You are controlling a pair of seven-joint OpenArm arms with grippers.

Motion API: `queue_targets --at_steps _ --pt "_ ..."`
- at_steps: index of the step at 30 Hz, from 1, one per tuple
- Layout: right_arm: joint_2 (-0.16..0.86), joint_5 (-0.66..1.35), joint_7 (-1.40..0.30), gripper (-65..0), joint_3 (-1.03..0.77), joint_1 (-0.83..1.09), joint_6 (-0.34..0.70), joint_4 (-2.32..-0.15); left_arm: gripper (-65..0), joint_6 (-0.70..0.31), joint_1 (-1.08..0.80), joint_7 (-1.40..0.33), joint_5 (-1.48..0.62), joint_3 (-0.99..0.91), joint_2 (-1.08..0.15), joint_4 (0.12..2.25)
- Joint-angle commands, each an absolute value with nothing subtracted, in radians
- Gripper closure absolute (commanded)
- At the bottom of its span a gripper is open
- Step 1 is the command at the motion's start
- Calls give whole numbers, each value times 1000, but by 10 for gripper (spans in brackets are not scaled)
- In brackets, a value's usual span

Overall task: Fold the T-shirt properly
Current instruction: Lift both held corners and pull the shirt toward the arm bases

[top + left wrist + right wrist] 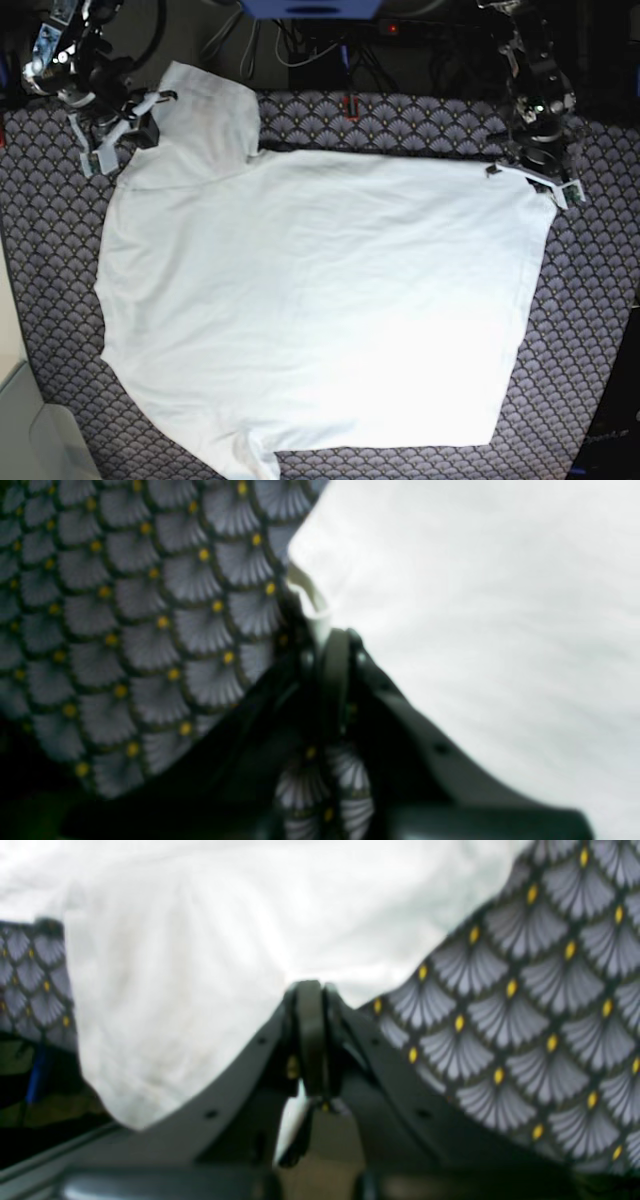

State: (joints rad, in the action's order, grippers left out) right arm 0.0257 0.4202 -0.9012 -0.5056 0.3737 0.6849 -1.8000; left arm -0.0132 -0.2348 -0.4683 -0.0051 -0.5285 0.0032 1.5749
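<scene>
The white T-shirt [320,300] lies spread flat on the fan-patterned tablecloth [590,330], one sleeve pointing to the far left corner. My left gripper [525,172] is at the shirt's far right corner. In the left wrist view its jaws [332,645] are pressed together with a strip of white hem [310,595] at the tip. My right gripper [118,135] is at the far left, beside the sleeve. In the right wrist view its jaws [310,995] are shut at the edge of the white cloth [200,940], which drapes down to their left.
The patterned cloth [125,605] covers the whole table, seen also in the right wrist view [525,1015]. Cables and a blue box [310,8] sit beyond the far edge. A translucent bin [40,440] stands off the near left corner.
</scene>
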Motion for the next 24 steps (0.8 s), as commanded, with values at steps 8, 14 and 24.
queue_targets --at_steps 8,14,24 --pt "58 435 -885 0 -489 343 698 -1894 -4 -5 -226 -484 1 -532 22 1732" --pt "73 435 -885 0 -458 315 698 -1905 -4 -5 -191 -549 2 -530 24 1747" --pt "120 433 -885 0 -458 220 698 -1903 -4 -5 -162 -576 5 -529 22 1744"
